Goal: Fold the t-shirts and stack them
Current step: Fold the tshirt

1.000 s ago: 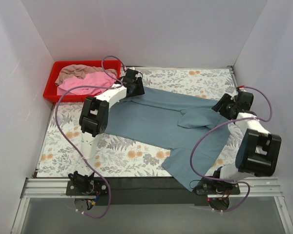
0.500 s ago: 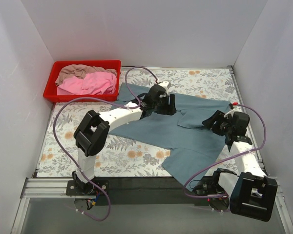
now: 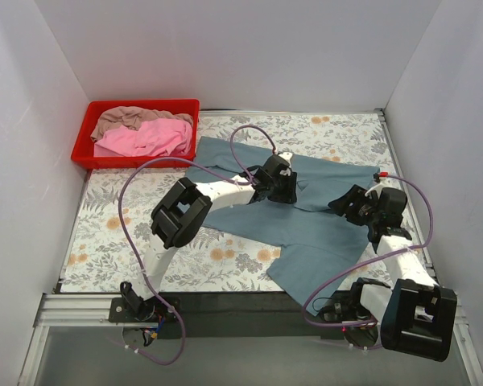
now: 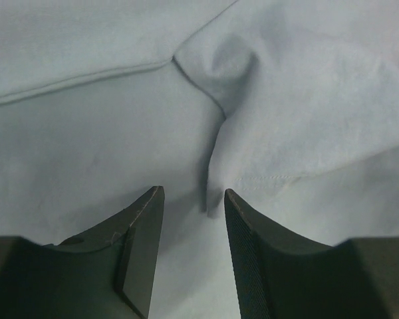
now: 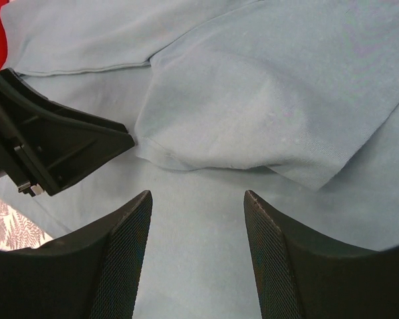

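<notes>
Hovering over blue-grey t-shirt (image 3: 314,229), frame centre.
Straddling a cloth ridge with parted left gripper (image 4: 193,191); hanging right gripper (image 5: 197,194) open, centre right.

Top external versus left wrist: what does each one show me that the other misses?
Only top external: the red tray holding the pink shirt and beige shirt, the floral table cover, and the right pincer, open. Only left wrist: the stitched hem and the tight crease running down toward the gap of the left pincer. Both: the blue-grey shirt spread on the table, and that left pincer, open just above it.
</notes>
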### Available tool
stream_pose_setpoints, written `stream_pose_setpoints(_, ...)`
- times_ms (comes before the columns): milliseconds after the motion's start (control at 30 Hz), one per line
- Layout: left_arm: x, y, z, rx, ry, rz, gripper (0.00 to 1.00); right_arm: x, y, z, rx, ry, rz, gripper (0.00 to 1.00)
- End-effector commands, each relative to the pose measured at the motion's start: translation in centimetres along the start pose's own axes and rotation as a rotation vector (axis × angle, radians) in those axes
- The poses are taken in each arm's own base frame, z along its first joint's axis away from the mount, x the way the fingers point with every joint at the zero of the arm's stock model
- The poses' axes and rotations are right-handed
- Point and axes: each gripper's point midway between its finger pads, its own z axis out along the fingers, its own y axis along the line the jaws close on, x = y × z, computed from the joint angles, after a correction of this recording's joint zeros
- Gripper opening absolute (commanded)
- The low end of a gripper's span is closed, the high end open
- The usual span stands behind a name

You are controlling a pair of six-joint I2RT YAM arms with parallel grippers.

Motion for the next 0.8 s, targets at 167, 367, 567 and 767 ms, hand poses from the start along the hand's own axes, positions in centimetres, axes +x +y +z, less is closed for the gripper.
stream_pose_setpoints(167,-1.5,-3.1,0.4,0.088,-0.025,-0.015,0.37,0.4,-0.3,0.6,-0.015,-0.005,-0.020,0.64)
stream_pose_setpoints(367,-0.3,-4.5,0.6,0.139,0.014,-0.036,0.26,0.7,-0.6,0.9,-0.008,0.005,-0.020,0.63)
stream_pose_setpoints(567,-0.8,-5.8,0.3,0.180,0.007,-0.044,0.15,1.4,-1.4,1.3,0.018,0.030,-0.007,0.63)
stream_pose_setpoints(767,-2.6,-6.3,-0.1,0.176,-0.042,-0.038,0.07,0.5,-2.2,1.8,0.060,0.017,-0.007,0.62)
